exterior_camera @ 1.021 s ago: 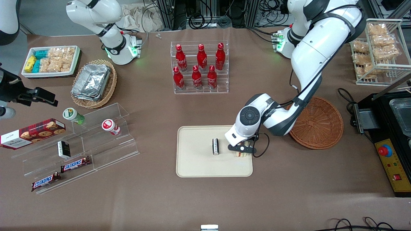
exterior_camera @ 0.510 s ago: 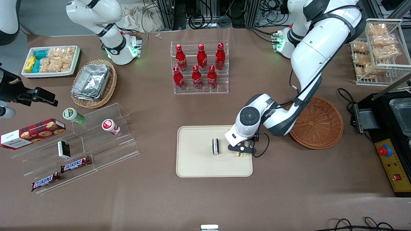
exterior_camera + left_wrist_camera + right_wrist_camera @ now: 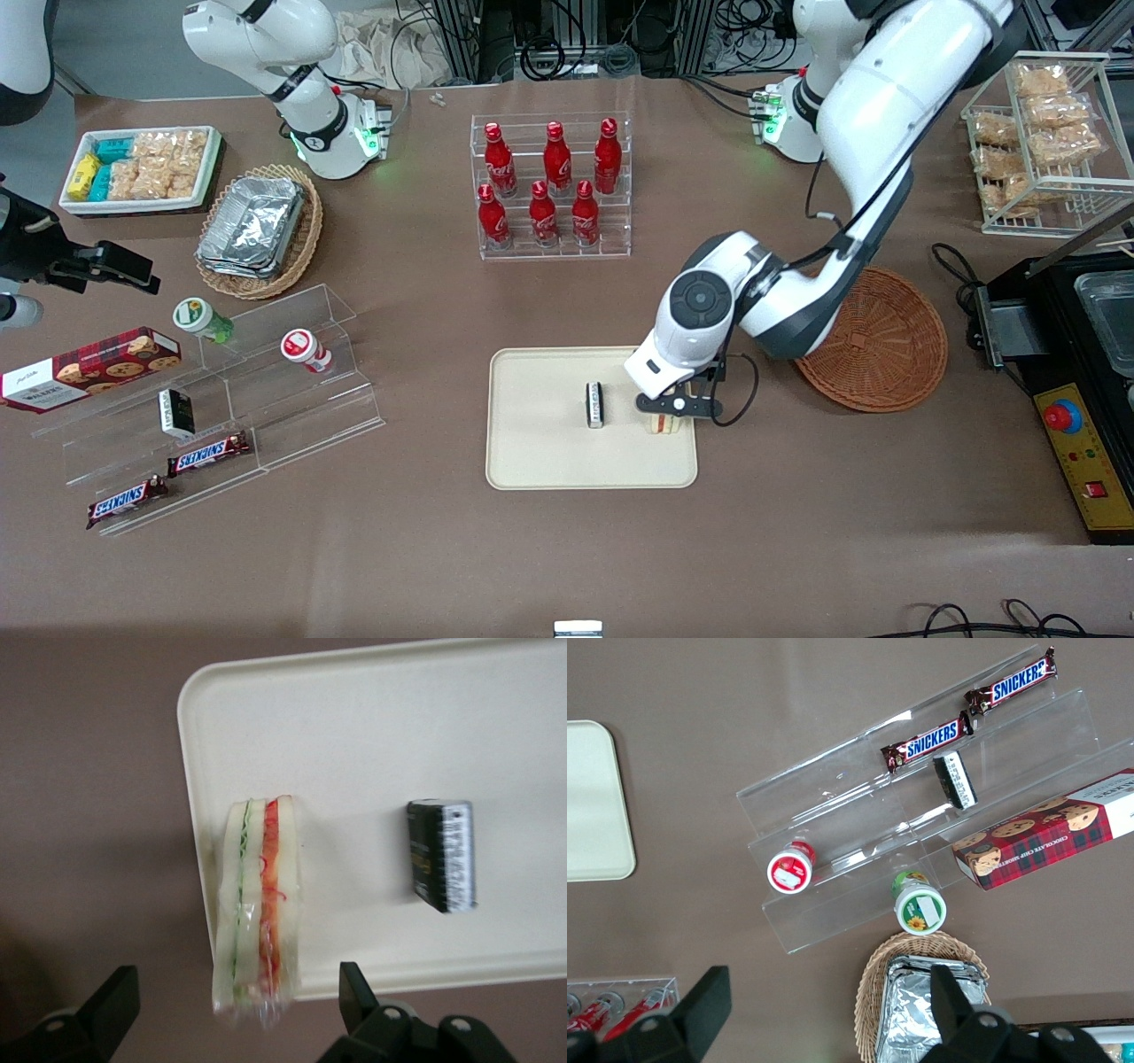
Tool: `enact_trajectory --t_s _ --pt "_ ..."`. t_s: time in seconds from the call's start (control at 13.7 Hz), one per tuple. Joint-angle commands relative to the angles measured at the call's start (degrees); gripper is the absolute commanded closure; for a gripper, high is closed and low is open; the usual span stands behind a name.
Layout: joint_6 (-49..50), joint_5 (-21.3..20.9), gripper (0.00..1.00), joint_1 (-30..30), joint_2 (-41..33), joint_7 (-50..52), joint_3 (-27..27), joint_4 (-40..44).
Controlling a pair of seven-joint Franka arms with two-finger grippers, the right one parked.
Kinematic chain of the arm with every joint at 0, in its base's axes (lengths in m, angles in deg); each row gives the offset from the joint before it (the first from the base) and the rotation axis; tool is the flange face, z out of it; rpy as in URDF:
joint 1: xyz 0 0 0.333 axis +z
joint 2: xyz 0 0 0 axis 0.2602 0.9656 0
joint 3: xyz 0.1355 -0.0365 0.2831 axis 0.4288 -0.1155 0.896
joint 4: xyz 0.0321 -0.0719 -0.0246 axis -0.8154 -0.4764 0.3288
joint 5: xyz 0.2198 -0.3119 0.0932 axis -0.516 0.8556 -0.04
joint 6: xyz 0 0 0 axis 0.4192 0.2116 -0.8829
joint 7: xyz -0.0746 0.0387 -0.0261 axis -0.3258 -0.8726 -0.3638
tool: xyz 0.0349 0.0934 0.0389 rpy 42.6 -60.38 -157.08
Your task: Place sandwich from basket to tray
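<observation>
The working left arm (image 3: pixel 850 177) reaches down from the table's far edge to the tray (image 3: pixel 540 452), a cream rectangle in the middle of the brown table (image 3: pixel 567 549). The front view alone shows the reddish-brown basket (image 3: pixel 886 346), just beside the tray toward the working arm's end of the table; part of its rim is covered by the arm's elbow. That view also holds the rack of 6 red bottles (image 3: pixel 554 186), farther from the front camera than the tray.

In the front view the gripper (image 3: pixel 675 409) hangs well above the sandwich (image 3: pixel 664 424), and the wrist housing hides most of both, so only a pale sliver of bread shows under the black fingers. The left wrist view settles what the front one cannot: the gripper (image 3: pixel 226 1014) is spread wide, 1 finger (image 3: pixel 111 1010) on each side of the sandwich (image 3: pixel 257 912) with clear gaps, gripping nothing. The sandwich stands on its edge on the tray (image 3: pixel 372 735), close to the rim nearest the basket, green and orange-red filling facing the camera. Its wrapped end nearest the fingers is blurred.

A small dark packet (image 3: pixel 441 853) with a pale striped side lies on the tray near the sandwich, apart from it; its print is too small to read in either view (image 3: pixel 595 405).
</observation>
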Motion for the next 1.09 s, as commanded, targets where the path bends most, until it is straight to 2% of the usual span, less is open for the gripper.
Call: enact_trajectory --t_s 0.0,0.22,0.36,0.58,1.02 --pt "3.1 5.7 0.00 1.0 -7.8 -0.2 0.0 -2.2" --pt "10.4 13.5 0.00 2.4 -15.8 -5.7 1.2 -2.1" --pt "14.7 17.8 0.00 2.3 -20.5 -11.2 4.9 -2.3" --pt "20.5 20.7 0.00 2.3 -25.8 -18.4 10.0 -2.6" --pt "21.8 25.8 0.00 1.8 -40.9 -33.4 24.5 -12.5"
